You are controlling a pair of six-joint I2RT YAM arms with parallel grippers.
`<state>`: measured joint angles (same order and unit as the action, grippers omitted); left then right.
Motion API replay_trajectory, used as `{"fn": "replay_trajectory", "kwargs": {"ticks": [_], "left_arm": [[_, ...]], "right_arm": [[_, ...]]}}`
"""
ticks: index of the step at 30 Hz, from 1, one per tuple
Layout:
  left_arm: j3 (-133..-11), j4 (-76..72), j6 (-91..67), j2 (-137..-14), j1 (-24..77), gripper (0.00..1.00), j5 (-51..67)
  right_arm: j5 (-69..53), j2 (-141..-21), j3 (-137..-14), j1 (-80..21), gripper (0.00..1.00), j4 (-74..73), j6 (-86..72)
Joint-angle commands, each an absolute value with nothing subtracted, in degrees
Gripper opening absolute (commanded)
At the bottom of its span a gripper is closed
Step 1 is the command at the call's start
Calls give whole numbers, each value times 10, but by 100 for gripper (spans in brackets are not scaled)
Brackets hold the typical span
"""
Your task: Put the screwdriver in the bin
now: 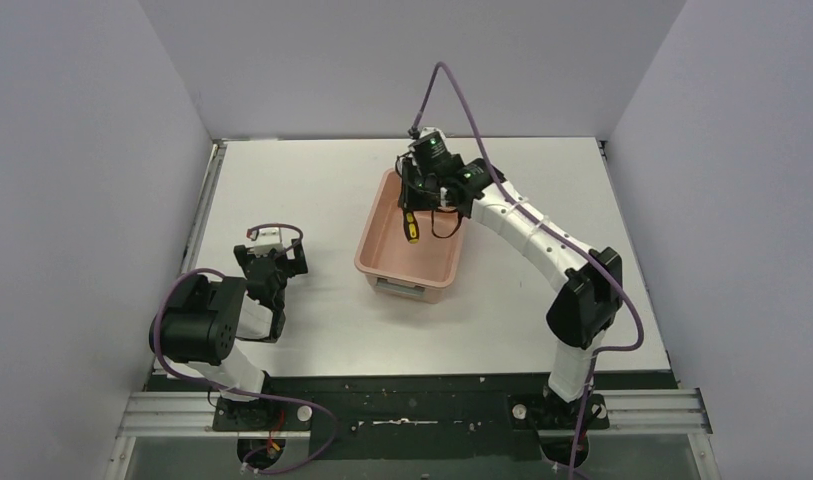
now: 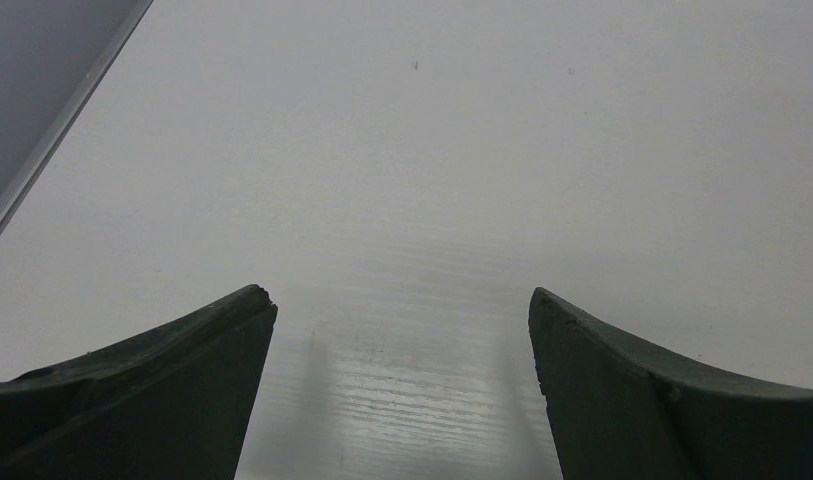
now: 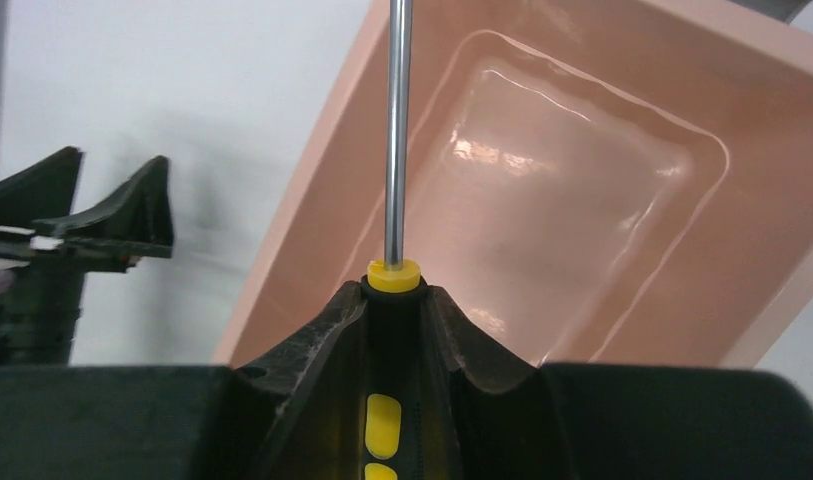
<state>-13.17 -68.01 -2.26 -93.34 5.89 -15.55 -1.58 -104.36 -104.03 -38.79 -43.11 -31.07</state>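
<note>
Two sets of fingers are in view, one per arm. The right fingers point(image 3: 317, 340) are closed on the yellow-and-black handle of a small slim screwdriver point(image 3: 394, 276) with a thin bright metal shaft. Its yellow collar is seen just beyond the fingertips in the right wrist view, and the shaft projects straight away from the camera. The shaft is seen against the long side wall and inner floor of a salmon-pink rectangular plastic bin point(image 3: 312, 205) with rounded corners and a rolled rim. In the top view, the screwdriver is held over the far half of the bin, inside its outline; contact with the bin cannot be determined. The bin is set on a white tabletop point(image 1: 312, 185), near its middle. The left fingers point(image 2: 182, 370) are spread wide with nothing between them. They are positioned low over bare tabletop, well apart from the bin and to its left.
</note>
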Motion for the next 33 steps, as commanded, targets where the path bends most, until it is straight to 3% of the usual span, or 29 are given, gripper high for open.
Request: {"fn": "replay_trajectory", "kwargs": {"ticks": [1,11,20,30,31,33], "left_arm": [[-143,-696,-18,-922,56,97,-144],[-143,-696,-18,-922,56,97,-144],[-143,-696,-18,-922,56,97,-144],[-143,-696,-18,-923,56,97,-144],[-143,-696,-18,-922,56,97,-144],[-143,-697,-18,-922,56,97,-144]], "right_arm": [[75,-1061,-997,-401,0,-402,-329],[118,-1126,-883,-419,0,-354,-355],[139,-1148,-886,-420,48,-355,-364],[185,-1074,-1014,-439,60,-432,-317],[187,-1062,-1026,-440,65,-439,-310],[194,-1033,-1039,-439,94,-443,-290]]}}
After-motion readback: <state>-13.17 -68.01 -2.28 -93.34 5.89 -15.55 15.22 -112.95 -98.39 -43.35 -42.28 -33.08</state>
